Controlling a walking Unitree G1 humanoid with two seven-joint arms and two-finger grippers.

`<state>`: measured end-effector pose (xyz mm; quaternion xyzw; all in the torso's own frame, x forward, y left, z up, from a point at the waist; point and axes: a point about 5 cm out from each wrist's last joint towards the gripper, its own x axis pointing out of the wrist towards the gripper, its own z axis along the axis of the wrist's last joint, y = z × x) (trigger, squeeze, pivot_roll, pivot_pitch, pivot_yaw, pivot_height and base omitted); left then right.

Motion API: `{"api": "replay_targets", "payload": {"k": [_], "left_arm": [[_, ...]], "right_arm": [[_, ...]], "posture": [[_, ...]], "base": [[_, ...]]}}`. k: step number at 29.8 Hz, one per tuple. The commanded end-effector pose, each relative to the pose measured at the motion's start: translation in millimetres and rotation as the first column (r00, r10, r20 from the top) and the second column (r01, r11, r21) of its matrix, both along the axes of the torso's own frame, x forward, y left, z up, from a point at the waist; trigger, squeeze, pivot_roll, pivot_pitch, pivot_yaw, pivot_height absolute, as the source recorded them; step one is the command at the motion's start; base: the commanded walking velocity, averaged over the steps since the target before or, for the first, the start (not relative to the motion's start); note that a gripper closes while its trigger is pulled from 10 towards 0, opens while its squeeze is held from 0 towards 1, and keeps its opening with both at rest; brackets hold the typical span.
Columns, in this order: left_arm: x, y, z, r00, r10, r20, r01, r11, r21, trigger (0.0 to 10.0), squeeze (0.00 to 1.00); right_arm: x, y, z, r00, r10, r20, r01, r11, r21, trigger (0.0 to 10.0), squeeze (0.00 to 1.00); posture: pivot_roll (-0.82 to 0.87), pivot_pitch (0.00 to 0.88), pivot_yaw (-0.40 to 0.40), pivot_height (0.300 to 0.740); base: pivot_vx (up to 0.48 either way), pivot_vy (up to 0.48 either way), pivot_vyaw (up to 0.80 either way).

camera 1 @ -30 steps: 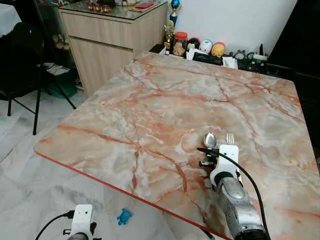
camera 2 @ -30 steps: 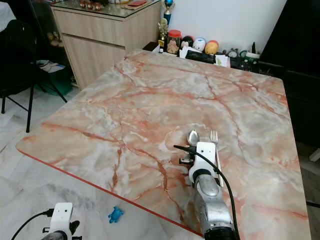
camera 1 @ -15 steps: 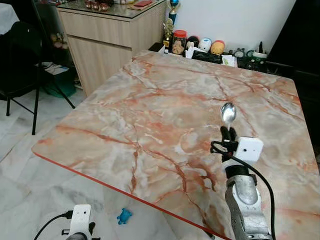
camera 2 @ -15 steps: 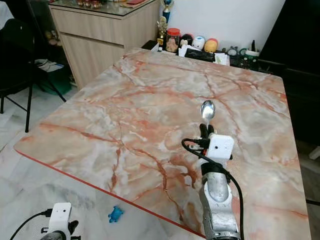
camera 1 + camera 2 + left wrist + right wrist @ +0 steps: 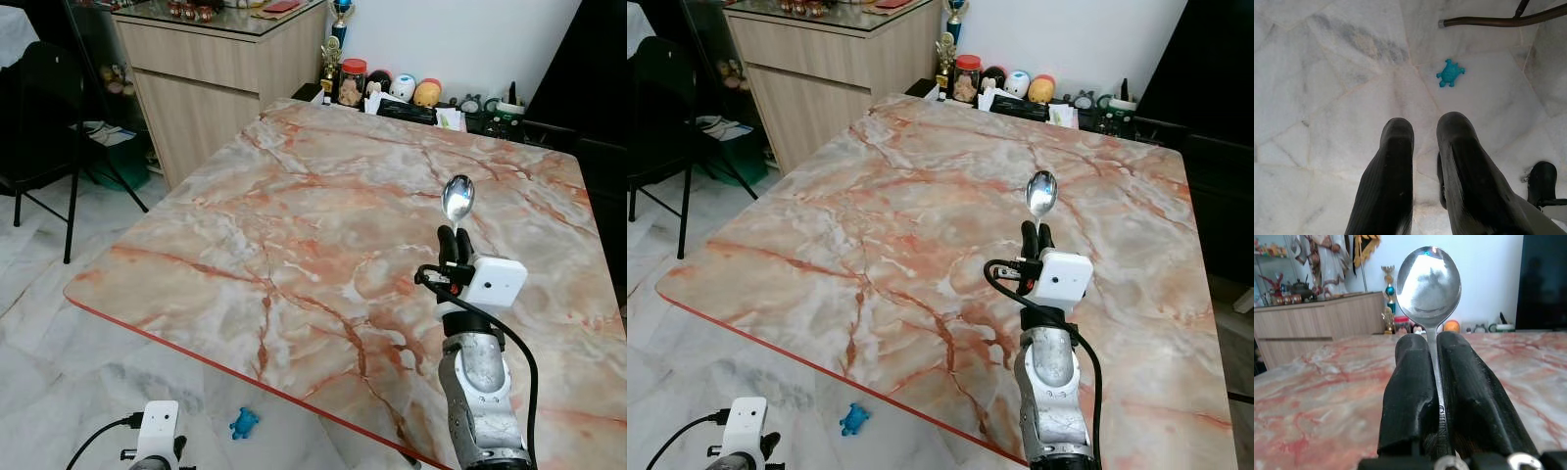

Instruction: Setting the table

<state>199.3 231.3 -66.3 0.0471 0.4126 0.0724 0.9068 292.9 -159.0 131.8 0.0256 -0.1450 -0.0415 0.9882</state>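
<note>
Floor tiles lie nearest, under my left gripper (image 5: 1420,161), which hangs idle with its fingers slightly apart and nothing between them; a small blue toy (image 5: 1450,73) lies on the tiles ahead of it. Above that, my right gripper (image 5: 453,241) is clamped on the spoon (image 5: 457,200), the handle pinched between the two black fingers and the bowl reaching forward, nearly level, past their tips. That forearm reaches forward roughly level over the near right part of the marble table (image 5: 294,196), wrist turned so the spoon points forward, clear of the surface. I judge the setting barely begun: one spoon in hand, no place laid on the marble yet. Jars and ornaments (image 5: 392,91) crowd the far edge.
</note>
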Motion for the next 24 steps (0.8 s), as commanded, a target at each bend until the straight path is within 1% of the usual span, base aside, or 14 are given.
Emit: {"api": "replay_targets", "payload": {"k": [1, 5, 17, 21, 24], "left_arm": [[-5.6, -0.1, -3.3, 1.0, -0.006, -0.027, 0.007, 1.0, 0.006, 10.0, 0.0], [-3.4, -2.1, -2.7, 1.0, -0.015, -0.024, 0.015, 1.0, 0.004, 10.0, 0.0], [5.0, -7.6, 0.5, 0.999, -0.032, -0.006, 0.032, 0.999, 0.002, 10.0, 0.0], [5.7, -7.6, 0.8, 0.999, -0.033, -0.004, 0.033, 0.999, 0.002, 10.0, 0.0], [5.5, -7.5, 0.7, 0.999, -0.033, -0.007, 0.033, 0.999, 0.004, 10.0, 0.0]], "right_arm": [[1.4, -3.6, 7.2, 0.999, -0.012, 0.038, 0.012, 1.0, -0.008, 10.0, 0.0], [2.9, -5.0, 11.9, 0.998, -0.015, 0.066, 0.015, 1.0, -0.009, 10.0, 0.0], [9.4, -5.3, 16.1, 0.997, -0.018, 0.079, 0.018, 1.0, -0.001, 10.0, 0.0], [10.7, -6.1, 16.5, 0.997, -0.022, 0.075, 0.021, 1.0, 0.005, 10.0, 0.0], [11.7, -4.2, 16.8, 0.997, -0.01, 0.076, 0.009, 1.0, 0.011, 10.0, 0.0]], "posture": [[0.1, 0.0, -0.045, 0.74], [0.1, 0.0, -0.041, 0.74], [0.1, 0.0, -0.044, 0.74], [0.1, 0.0, -0.044, 0.74], [0.1, 0.0, -0.044, 0.74]], "base": [[0.0, 0.0, 0.0], [0.0, 0.0, 0.0], [0.0, 0.0, 0.0], [0.0, -0.265, 0.0], [0.0, -0.277, -0.71]]}}
